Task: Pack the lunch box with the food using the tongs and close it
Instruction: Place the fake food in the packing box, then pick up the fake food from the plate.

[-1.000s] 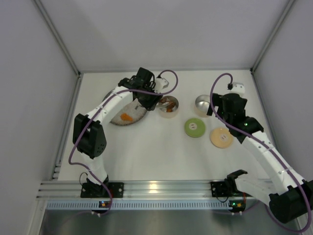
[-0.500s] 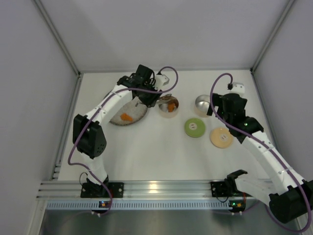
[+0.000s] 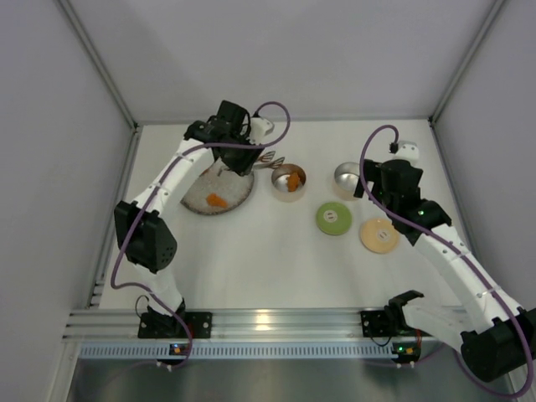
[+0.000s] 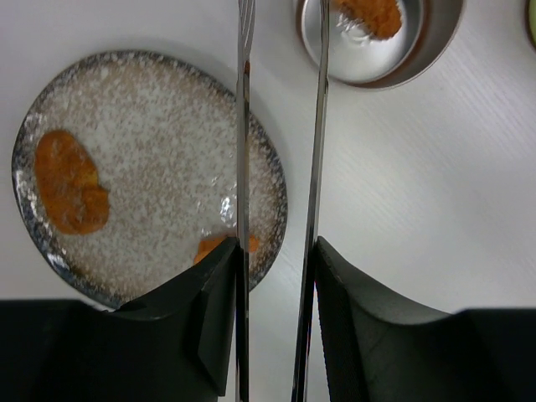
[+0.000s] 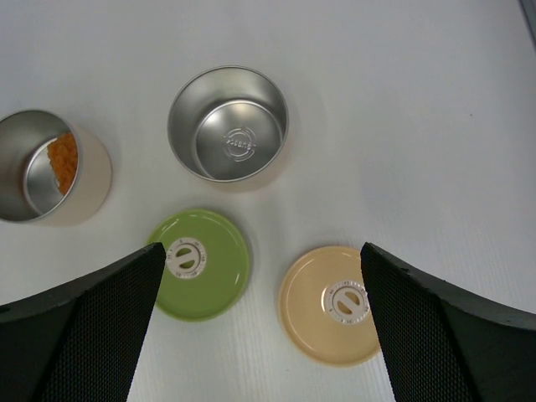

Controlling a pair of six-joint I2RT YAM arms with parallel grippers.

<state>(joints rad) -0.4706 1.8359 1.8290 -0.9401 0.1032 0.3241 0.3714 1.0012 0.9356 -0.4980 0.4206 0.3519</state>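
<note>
On the table in the top view, the left gripper holds the tongs between the plate and the filled tin, which contains 1 chunk. The empty tin, green lid and tan lid lie to the right, with both lids off.

In the left wrist view, the fingers clamp both tong arms partway closed. The tips appear empty, though the frame cuts them off. 2 more pieces lie on the plate: a left chunk and a near chunk partly hidden by a finger.

Step in hand: packing food. Next move, probably: carry the tips over the plate and close on a chunk.

In the right wrist view, the right gripper stands wide and holds nothing, above the lids.
</note>
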